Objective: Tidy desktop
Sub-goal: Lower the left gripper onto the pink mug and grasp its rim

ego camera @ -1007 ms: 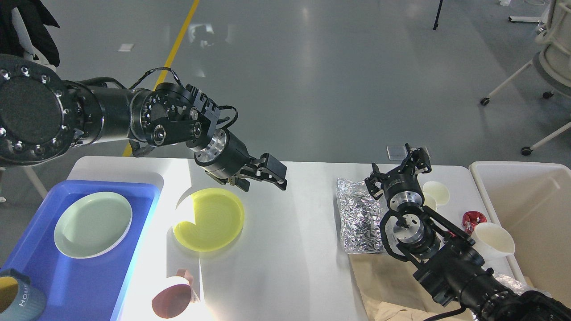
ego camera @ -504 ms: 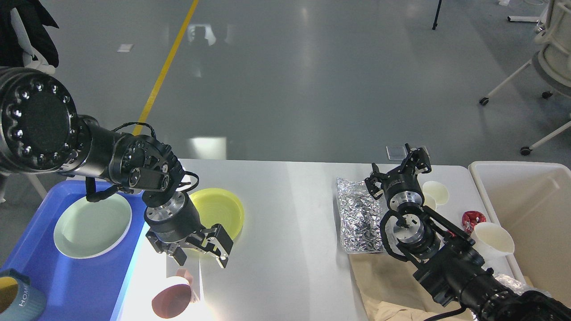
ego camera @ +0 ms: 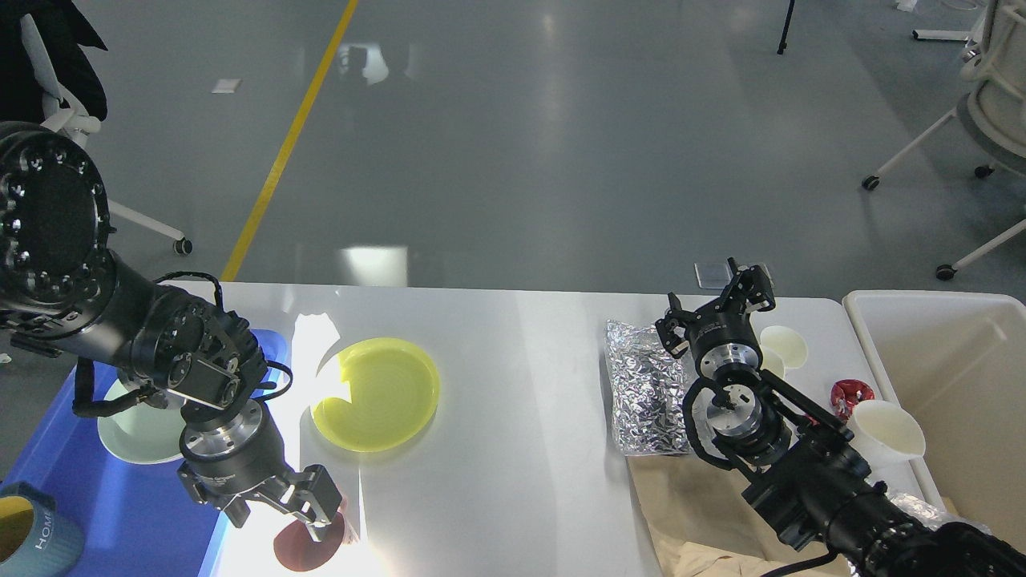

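The desktop [ego camera: 521, 385] is a wide white-grey tabletop. My left gripper [ego camera: 276, 509] is open and points down at the table's front left, right over a dark red cup [ego camera: 309, 549] standing upright; its fingers partly hide the cup. A yellow plate [ego camera: 377, 393] lies just behind it. My right gripper [ego camera: 713, 311] is open and empty, raised over the back right of the table beside a crumpled foil bag [ego camera: 645, 393].
A blue tray [ego camera: 120, 513] at the left holds a pale green plate [ego camera: 132, 437] and a blue-grey mug [ego camera: 32, 541]. Two white cups [ego camera: 789, 344] [ego camera: 886, 433] and a red item [ego camera: 851, 394] stand by the beige bin [ego camera: 962, 377]. Brown paper [ego camera: 689, 505] lies front right.
My left arm has swung from behind the yellow plate down and toward the front left, over the dark red cup. The right arm has not moved.
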You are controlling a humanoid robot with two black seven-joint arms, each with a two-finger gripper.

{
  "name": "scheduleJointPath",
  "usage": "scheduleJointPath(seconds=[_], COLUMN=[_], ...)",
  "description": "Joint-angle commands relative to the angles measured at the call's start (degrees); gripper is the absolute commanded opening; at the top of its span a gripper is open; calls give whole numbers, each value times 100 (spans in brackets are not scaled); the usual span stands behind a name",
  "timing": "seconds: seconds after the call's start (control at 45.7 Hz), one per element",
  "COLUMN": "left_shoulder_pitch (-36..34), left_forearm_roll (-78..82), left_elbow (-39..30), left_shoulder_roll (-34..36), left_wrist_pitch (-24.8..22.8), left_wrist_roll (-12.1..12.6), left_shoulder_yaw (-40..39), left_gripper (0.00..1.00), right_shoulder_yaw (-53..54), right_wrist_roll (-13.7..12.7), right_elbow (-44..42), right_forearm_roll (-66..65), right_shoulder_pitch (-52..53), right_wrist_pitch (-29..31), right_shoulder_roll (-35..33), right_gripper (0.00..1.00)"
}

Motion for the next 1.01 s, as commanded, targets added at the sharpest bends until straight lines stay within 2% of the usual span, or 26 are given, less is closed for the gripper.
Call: scheduleJointPath(seconds=[0.0, 0.109, 0.285, 0.46, 0.657, 0.985], left_shoulder_pitch=[-6, 100, 434, 785, 1058, 1322], left_forearm_roll=[119, 119, 93, 49, -4, -74], left_elbow=[-35, -35, -26, 27, 44, 53], left_shoulder_roll=[6, -12, -12, -29, -21, -38], left_wrist_pitch=[261, 402, 999, 1219, 1650, 2353], left_wrist_roll=[-16, 46, 336, 371, 555, 608], left_shoulder_yaw=[232, 250, 197, 162, -49, -93], left_gripper=[97, 97, 96, 95, 95, 91], right_shoulder_yaw=[0, 0, 0, 0, 0, 0], right_wrist_roll=[2, 2, 2, 2, -7, 2], right_elbow=[0, 0, 0, 0, 0, 0], right_forearm_roll=[0, 0, 0, 0, 0, 0], right_shoulder_pitch=[5, -3, 5, -3, 5, 5], right_wrist_pitch=[0, 0, 0, 0, 0, 0], right_shoulder_roll=[0, 0, 0, 0, 0, 0], right_gripper=[100, 100, 100, 100, 100, 100])
